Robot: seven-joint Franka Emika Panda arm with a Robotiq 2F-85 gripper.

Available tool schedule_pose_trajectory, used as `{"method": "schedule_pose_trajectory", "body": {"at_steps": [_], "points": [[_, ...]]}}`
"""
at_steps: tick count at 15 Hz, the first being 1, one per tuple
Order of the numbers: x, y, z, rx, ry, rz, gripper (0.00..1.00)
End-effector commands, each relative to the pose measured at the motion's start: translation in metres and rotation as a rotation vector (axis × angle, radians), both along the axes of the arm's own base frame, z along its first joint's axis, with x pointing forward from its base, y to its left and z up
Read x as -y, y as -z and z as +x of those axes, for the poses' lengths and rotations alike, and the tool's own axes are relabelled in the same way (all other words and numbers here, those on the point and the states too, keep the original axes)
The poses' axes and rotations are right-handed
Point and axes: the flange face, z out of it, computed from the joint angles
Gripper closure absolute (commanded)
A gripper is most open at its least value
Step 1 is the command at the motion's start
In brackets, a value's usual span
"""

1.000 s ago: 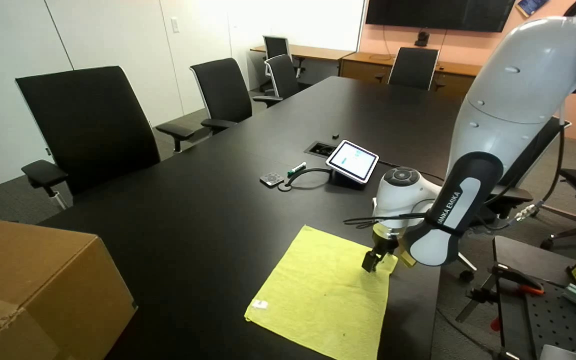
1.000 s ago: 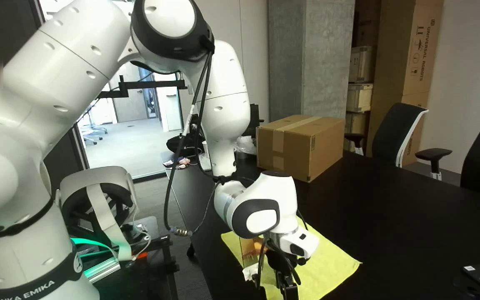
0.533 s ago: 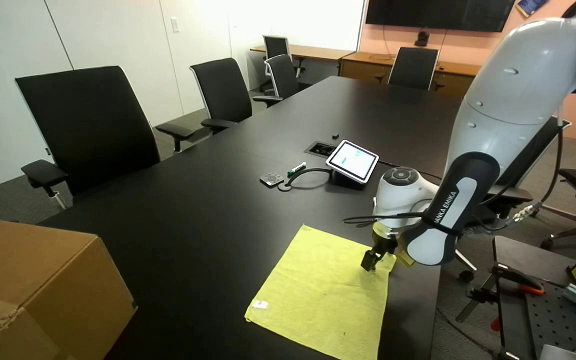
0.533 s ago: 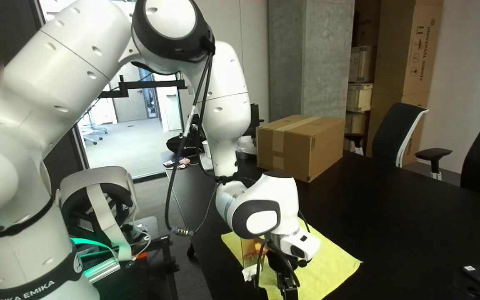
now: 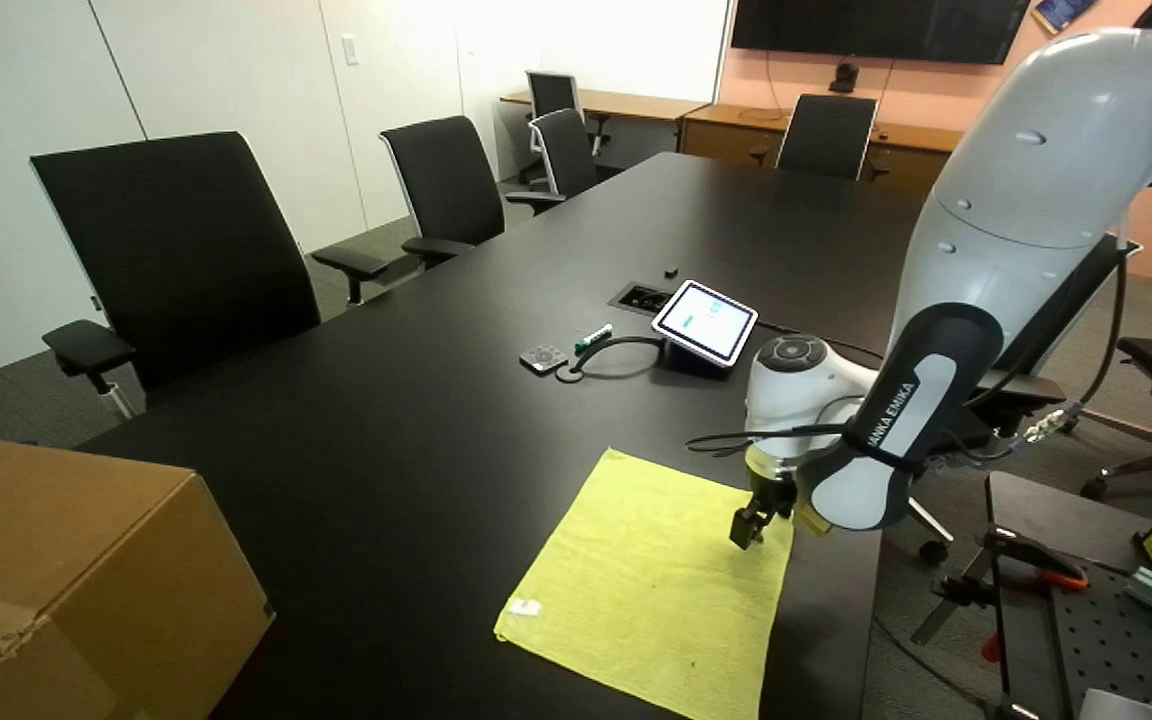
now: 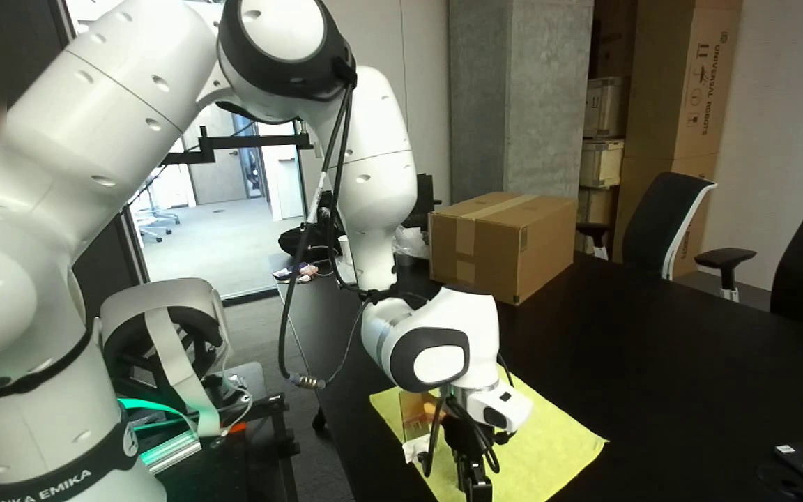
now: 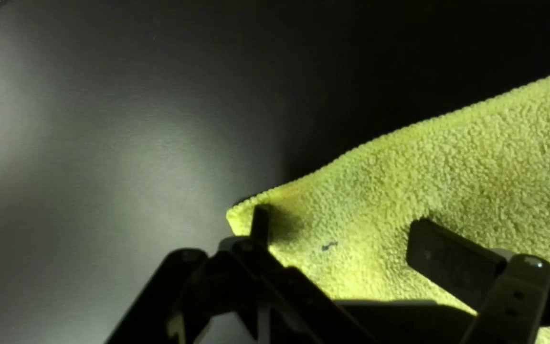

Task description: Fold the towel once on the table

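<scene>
In an exterior view the towel [image 5: 636, 595] lies flat and unfolded near the three o'clock edge of the table [image 5: 416, 430], presumably so one side can be carried over the other. The claw [image 5: 749, 533] points down at about two o'clock of the towel's middle, likely because a corner [image 7: 240, 219] there offers a start for the fold. In the wrist view its fingers [image 7: 449, 260] stand apart, at nine o'clock near that corner and at three o'clock further in, probably to gather a pinch; whether they touch I cannot tell.
</scene>
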Motion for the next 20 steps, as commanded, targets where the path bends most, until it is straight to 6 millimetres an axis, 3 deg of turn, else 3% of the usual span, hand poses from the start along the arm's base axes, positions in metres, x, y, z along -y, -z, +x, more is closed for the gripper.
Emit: {"method": "schedule_pose_trajectory", "body": {"at_steps": [1, 3, 5, 6, 11, 13, 20], "points": [[-0.004, -0.007, 0.000, -0.025, -0.006, -0.008, 0.27], [-0.005, -0.009, -0.001, -0.036, -0.007, -0.007, 0.28], [-0.005, -0.011, -0.003, -0.045, -0.008, -0.009, 0.53], [-0.005, -0.013, -0.004, -0.050, -0.008, -0.007, 0.56], [-0.006, -0.023, -0.006, -0.066, -0.010, 0.002, 0.96], [-0.005, -0.030, -0.007, -0.070, -0.009, 0.000, 1.00], [0.001, -0.052, -0.021, -0.082, 0.007, 0.013, 0.99]]}}
